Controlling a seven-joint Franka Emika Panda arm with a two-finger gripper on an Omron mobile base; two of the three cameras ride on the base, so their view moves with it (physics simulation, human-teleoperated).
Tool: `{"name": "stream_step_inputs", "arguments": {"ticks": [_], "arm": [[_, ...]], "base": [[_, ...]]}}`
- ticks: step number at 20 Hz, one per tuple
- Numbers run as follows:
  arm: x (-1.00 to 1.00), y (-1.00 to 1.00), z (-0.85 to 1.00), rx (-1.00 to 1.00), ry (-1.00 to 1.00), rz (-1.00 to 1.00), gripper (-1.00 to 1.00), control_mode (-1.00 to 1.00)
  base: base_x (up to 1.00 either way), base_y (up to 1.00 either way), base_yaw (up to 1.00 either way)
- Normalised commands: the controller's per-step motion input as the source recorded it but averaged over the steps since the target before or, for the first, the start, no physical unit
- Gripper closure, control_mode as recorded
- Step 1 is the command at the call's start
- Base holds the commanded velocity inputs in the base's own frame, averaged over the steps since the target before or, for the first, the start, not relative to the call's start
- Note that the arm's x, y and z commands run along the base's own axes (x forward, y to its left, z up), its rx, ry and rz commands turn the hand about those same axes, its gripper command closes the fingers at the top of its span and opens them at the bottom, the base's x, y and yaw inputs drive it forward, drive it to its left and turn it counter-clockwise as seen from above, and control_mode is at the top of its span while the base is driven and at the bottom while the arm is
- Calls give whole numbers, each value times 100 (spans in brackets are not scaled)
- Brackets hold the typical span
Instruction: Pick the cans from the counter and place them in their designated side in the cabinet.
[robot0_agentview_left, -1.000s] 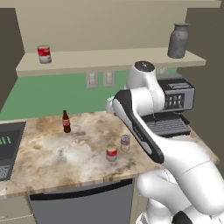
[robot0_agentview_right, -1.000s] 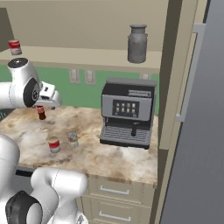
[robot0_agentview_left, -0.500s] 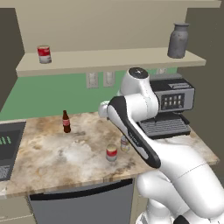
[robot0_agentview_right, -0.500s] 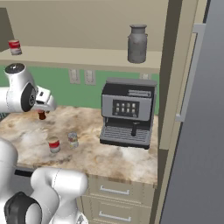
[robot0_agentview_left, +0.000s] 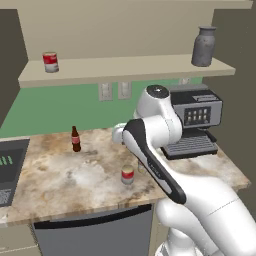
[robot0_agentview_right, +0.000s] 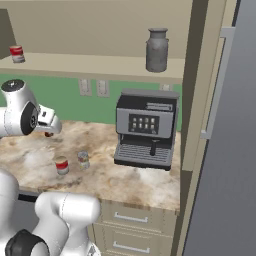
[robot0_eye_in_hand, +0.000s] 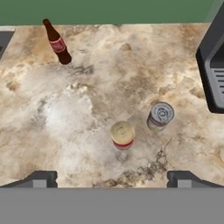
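The gripper (robot0_eye_in_hand: 112, 178) is standing wide open and holding nothing, its two dark finger tips (robot0_eye_in_hand: 40, 178) showing far apart at the bottom of the hand view. It is hanging above the counter (robot0_eye_in_hand: 109, 78), looking down on the marbled stone.

Two cans are standing upright on the counter. The can with the red-and-white label (robot0_eye_in_hand: 122, 135) is sitting above the gap between the finger tips in the hand view, slightly toward the right-hand tip and clear of both. The greyish-labelled can (robot0_eye_in_hand: 159, 116) is standing just beside it, farther up and to the right in that view, the two apart but close. In the left base view the red-and-white can (robot0_agentview_left: 128, 175) is sitting near the front edge of the counter (robot0_agentview_left: 60, 185), just in front of the arm's forearm; in the right base view the pair is standing side by side, the red one (robot0_agentview_right: 62, 165) on the left and the greyish one (robot0_agentview_right: 83, 160) on the right, below and to the right of the hand.

A third can (robot0_agentview_left: 50, 62) is resting on the left part of the cabinet (robot0_agentview_left: 125, 67) shelf board, well above the counter. A grey metal jug (robot0_agentview_left: 204, 46) is standing on the right end of the same board.

A slim brown bottle (robot0_eye_in_hand: 57, 41) is standing on the counter toward the back wall, well apart from the cans. A dark coffee machine (robot0_agentview_left: 192, 125) is occupying the right end of the counter.
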Motion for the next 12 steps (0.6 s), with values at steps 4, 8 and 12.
{"name": "stream_step_inputs", "arguments": {"ticks": [4, 8, 12], "arm": [[-24, 0, -8, 3, -3, 3, -100, -100], [-19, -1, -5, 2, -1, 2, -100, -100], [-13, -9, -14, 0, 0, 5, -100, -100]], "base": [[0, 0, 0], [0, 0, 0], [0, 0, 0]]}}
